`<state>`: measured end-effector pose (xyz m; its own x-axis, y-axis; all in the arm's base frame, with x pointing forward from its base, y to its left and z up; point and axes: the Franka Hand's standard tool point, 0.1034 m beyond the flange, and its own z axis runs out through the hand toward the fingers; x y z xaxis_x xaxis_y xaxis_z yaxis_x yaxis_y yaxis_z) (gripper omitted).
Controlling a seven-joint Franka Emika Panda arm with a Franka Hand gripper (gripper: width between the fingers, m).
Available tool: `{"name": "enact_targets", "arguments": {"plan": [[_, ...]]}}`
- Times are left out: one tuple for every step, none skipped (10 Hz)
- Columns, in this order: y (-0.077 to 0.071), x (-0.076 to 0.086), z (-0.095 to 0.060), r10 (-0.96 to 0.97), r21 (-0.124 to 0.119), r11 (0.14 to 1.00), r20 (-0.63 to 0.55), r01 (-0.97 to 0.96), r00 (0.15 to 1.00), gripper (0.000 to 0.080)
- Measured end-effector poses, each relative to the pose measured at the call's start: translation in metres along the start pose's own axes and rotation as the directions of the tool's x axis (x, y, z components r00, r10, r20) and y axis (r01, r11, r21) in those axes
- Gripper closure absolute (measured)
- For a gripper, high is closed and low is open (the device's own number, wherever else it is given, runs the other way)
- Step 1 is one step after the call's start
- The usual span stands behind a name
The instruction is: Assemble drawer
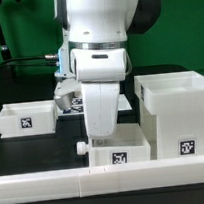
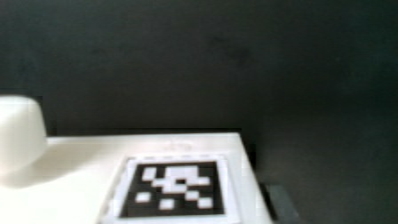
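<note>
The tall white housing (image 1: 178, 115) stands at the exterior view's right, with a tag on its front. One shallow tray (image 1: 25, 118) sits at the exterior view's left. A second tray (image 1: 117, 152), with a small knob (image 1: 82, 148) on its side, lies front centre. My gripper (image 1: 103, 131) hangs straight down onto this second tray's back edge. The white hand hides the fingers there. The wrist view shows a white tagged surface (image 2: 175, 187) very close and a white blurred shape (image 2: 18, 140) beside it. The jaws do not show clearly.
A low white rail (image 1: 57, 181) with no tag runs along the front edge. The marker board (image 1: 69, 95) lies behind the arm, mostly hidden. The table top is black (image 1: 39, 146). A green backdrop stands behind.
</note>
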<state>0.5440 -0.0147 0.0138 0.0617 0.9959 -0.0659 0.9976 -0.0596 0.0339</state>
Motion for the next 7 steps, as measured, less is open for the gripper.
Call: {"name": "enact_targets", "arguments": {"plan": [[-0.0002, 0.0, -0.0005, 0.006, 0.012, 1.0, 0.003, -0.006, 1.0, 0.0757], [-0.0003, 0.0001, -0.0008, 0.012, 0.019, 1.0, 0.005, -0.012, 1.0, 0.0757], [-0.0009, 0.0001, -0.0004, 0.018, 0.019, 1.0, 0.005, -0.018, 1.0, 0.0757], [-0.0012, -0.0007, 0.0, 0.02, 0.02, 1.0, 0.005, -0.02, 1.0, 0.0757], [-0.0014, -0.001, 0.0003, 0.021, 0.021, 1.0, 0.005, -0.021, 1.0, 0.0757], [-0.0034, -0.0005, 0.0009, 0.02, 0.018, 1.0, 0.003, -0.02, 1.0, 0.0757], [-0.0101, -0.0002, 0.0025, 0.018, 0.02, 1.0, 0.001, -0.018, 1.0, 0.0757]]}}
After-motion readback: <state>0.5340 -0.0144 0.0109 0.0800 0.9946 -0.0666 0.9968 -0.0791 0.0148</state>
